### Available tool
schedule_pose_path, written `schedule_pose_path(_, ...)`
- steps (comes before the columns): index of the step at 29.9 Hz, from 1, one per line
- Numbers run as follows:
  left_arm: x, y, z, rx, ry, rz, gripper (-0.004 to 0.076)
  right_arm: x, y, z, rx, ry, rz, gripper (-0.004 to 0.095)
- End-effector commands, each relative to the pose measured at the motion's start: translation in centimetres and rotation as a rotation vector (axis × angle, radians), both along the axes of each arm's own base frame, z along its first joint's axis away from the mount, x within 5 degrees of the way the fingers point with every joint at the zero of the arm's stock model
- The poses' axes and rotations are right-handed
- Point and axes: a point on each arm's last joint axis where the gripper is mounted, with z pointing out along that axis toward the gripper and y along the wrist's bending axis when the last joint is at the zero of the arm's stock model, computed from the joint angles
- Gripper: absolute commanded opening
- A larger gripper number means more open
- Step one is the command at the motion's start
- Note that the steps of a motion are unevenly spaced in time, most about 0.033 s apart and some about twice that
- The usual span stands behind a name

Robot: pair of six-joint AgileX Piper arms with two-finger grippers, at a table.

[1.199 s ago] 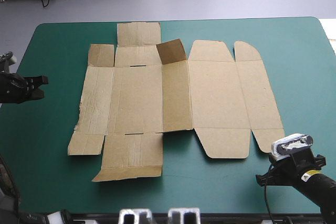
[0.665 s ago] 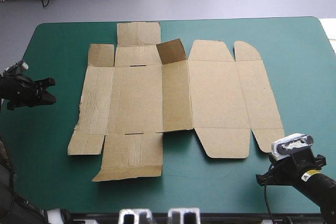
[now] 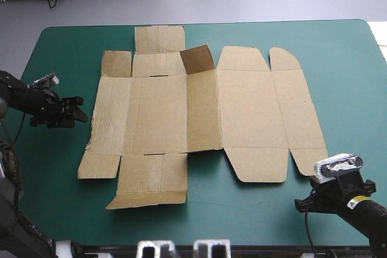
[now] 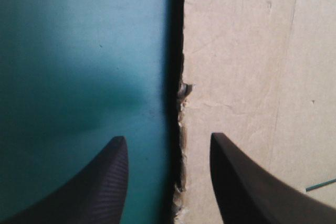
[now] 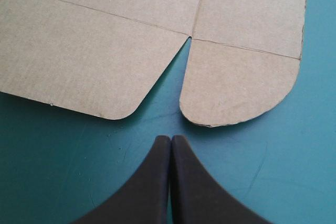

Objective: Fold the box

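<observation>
Box (image 3: 199, 113) lies flat and unfolded across the middle of the teal-green cover (image 3: 344, 52), with one small far flap (image 3: 197, 59) raised. Left gripper (image 4: 167, 136) is part open, its fingers astride the box's ragged left edge. Right gripper (image 5: 170, 139) has its fingers pressed together, just short of the rounded flaps (image 5: 239, 85) at the near right and apart from them.
</observation>
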Motion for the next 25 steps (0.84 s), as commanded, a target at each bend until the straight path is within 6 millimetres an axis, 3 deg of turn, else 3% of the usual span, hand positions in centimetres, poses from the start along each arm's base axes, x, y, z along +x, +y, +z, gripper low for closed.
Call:
schedule_pose_path(1, -1.2, -1.2, 1.3, -0.067, 0.011, -0.057, 0.0356, 0.5, 0.0, 1.3, 0.013, -0.073, -0.015, -0.0023)
schedule_pose_path(14, -1.4, -1.4, 0.3, -0.091, 0.03, -0.074, 0.0356, 0.5, 0.0, 1.3, 0.015, -0.073, -0.016, -0.0023)
schedule_pose_path(25, -1.9, -1.8, -5.4, -0.198, 0.187, -0.092, 0.0356, 0.5, 0.0, 1.3, 0.031, -0.066, -0.031, -0.0023)
